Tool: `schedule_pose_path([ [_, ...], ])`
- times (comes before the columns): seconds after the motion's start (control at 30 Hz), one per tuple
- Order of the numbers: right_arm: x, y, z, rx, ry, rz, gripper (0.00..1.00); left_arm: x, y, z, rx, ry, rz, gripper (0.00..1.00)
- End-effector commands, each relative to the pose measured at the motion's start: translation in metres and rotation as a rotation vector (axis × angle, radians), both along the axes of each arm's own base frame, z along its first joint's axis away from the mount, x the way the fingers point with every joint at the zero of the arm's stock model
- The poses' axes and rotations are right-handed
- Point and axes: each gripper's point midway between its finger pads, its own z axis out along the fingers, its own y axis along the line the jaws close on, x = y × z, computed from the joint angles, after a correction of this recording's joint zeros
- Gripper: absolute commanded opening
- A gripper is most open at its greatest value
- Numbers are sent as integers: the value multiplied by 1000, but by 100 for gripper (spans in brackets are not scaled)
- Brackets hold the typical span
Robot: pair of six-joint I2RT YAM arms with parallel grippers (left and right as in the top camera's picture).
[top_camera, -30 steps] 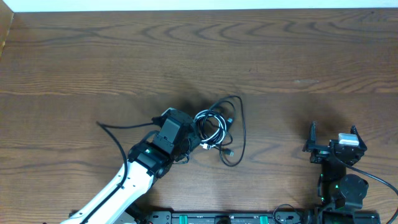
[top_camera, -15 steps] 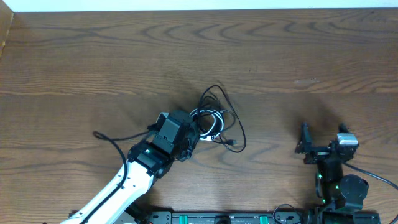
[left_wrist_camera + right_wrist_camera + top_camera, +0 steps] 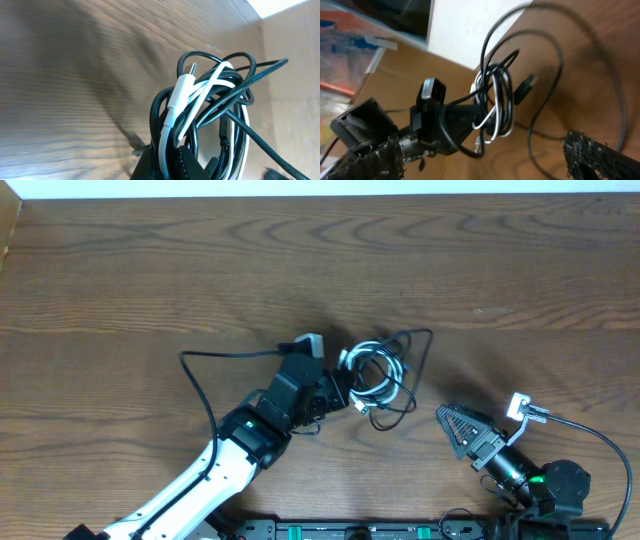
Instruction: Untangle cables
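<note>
Cables hang above wooden table, pinched by left jaws; right jaws spread.

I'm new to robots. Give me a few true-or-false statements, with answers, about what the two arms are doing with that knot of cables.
1. The left end effector is shut on the cables. True.
2. The right end effector grips the cables too. False: it is open and apart from them, pointing their way.
3. One white cable is wound among black ones. True.
4. The cables lie in separate straight lines on the table. False: they are looped together in one bundle.
</note>
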Motion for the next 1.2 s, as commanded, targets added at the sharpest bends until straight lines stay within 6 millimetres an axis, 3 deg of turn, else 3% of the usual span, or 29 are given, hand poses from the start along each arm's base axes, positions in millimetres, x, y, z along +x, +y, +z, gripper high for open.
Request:
schedule_pose_path([
  [0.0, -11, 10, -1, 74, 75, 79, 88, -12, -21, 8, -7, -64, -112, 8],
  [0.03, -10, 10, -1, 76, 78, 74, 79, -15, -25, 10, -15, -74, -125, 8],
  [0.07, -9, 9, -1, 77, 79, 69, 76, -17, -30, 12, -23, -82, -139, 8],
  [0.2, -8, 10, -1, 74, 76, 57, 84, -31, -51, 25, -84, -101, -196, 8],
  [0.4, -8, 13, 0, 71, 71, 61, 54, -58, -87, 67, -268, -176, -383, 8],
  [0.53, -8, 14, 0, 68, 67, 62, 36, -59, -93, 86, -332, -232, -408, 8],
  [0.7, -7, 13, 0, -1, -3, 60, 2, -65, -99, 107, -429, -228, -434, 8],
  [0.9, -4, 10, -1, -110, -106, 44, 1, -75, -102, 125, -489, -274, -513, 8],
  [1.03, 7, 1, -7, -165, -114, -23, 1, -70, -96, 125, -484, -294, -532, 8],
  [1.17, 22, -15, -25, -227, -53, -126, 1, -55, -77, 134, -501, -311, -525, 8],
])
